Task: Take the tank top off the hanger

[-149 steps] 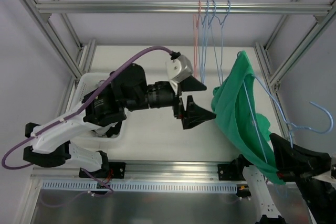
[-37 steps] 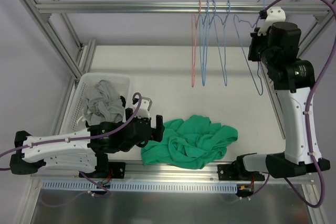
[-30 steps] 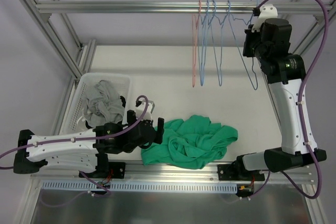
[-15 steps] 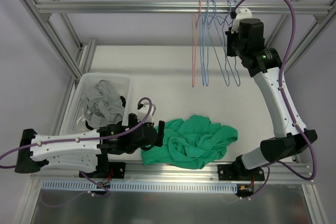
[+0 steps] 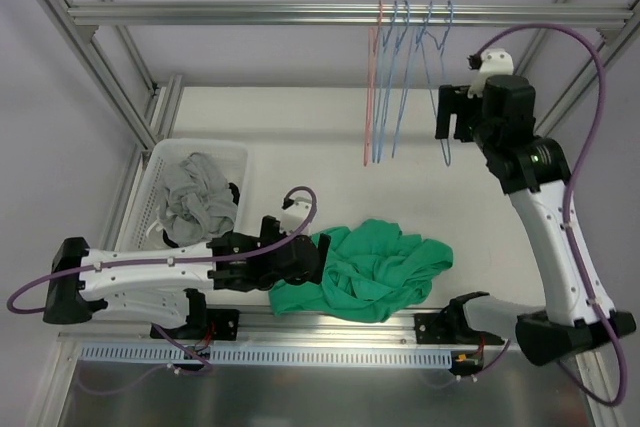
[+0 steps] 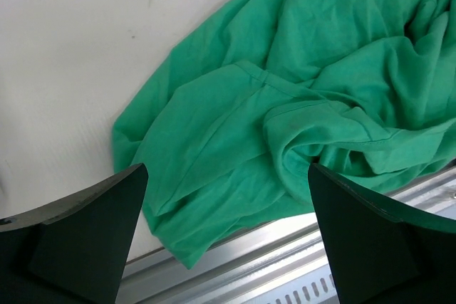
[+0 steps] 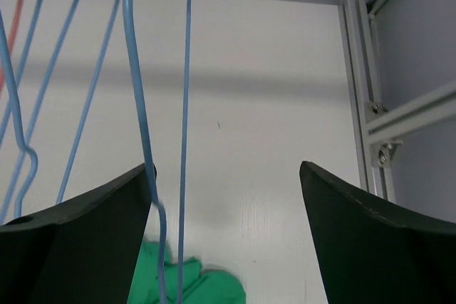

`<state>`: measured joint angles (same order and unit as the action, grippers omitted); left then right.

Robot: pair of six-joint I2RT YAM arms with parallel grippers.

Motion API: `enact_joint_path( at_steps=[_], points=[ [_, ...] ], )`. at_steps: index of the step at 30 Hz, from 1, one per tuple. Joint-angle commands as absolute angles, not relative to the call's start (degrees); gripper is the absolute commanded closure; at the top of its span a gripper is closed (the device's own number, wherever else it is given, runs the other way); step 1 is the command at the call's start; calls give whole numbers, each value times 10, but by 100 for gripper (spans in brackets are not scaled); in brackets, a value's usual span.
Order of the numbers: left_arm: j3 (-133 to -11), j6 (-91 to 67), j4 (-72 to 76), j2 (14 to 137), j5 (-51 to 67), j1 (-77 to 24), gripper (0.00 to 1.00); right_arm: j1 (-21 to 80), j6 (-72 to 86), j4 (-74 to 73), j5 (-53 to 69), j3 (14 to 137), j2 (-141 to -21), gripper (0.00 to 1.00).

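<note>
right gripper (image 7: 226, 169) backs off rail (image 5: 250, 13), jaws wide, nothing held; hanger (image 7: 187, 69) hangs bare. left gripper (image 6: 224, 197) creeps over tank top (image 5: 365, 272), wide open, empty. top's off, crumpled on table (image 5: 300, 147). you're basically done.

top: overhead, from the near edge, whole counter (image 5: 300, 137) | left wrist: close, looking down onto green tank top (image 6: 299, 105) | right wrist: high among hangers (image 7: 138, 69), same top below

Green tank top (image 5: 365, 269) lies crumpled on table (image 5: 300, 137), nr front edge. Blue wire hanger (image 5: 441, 43) hangs bare on rail (image 5: 250, 13).
</note>
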<state>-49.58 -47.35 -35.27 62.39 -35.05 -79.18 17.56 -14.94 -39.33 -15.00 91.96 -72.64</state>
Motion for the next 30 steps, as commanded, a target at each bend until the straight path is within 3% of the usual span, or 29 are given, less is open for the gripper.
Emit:
enact_joint_path(
  at_steps=[1,4,8,11,22,27,30],
  points=[
    [-540,-443,-328,665,-313,-800,1,158,-133,-414,-161,870,-603,12],
    [-554,-403,-279,692,-278,-802,1,146,-134,-441,-177,818,-533,1],
    [-558,-309,-168,755,-138,-802,1,144,-127,-483,-147,780,-403,1],
    [-600,-293,-163,830,-121,-802,1,144,-127,-510,-92,769,-344,0],
    [-695,-269,-195,1109,-213,-817,1,145,-140,-562,110,778,-249,1],
    [-661,-335,-196,1138,-238,-818,2,144,-134,-563,161,802,-217,1],
    [-629,-368,-200,1130,-246,-817,59,145,-127,-561,182,819,-200,0]
  ],
)
